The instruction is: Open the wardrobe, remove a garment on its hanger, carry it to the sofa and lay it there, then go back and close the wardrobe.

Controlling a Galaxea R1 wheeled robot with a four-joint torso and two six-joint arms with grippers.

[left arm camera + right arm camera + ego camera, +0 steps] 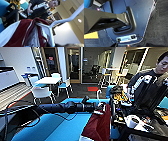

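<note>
While the head view has the left gripper (101, 107) hanging the garment (98, 124) over the sofa (60, 127), the left wrist view shows the hanger (50, 26) but not the finger state, so the arm should lower until cloth rests flat.

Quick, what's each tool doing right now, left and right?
Left tool: shut on the thin white hanger carrying the dark red jacket with white sleeves, above the bright blue sofa.
Right tool: cannot be told.
</note>
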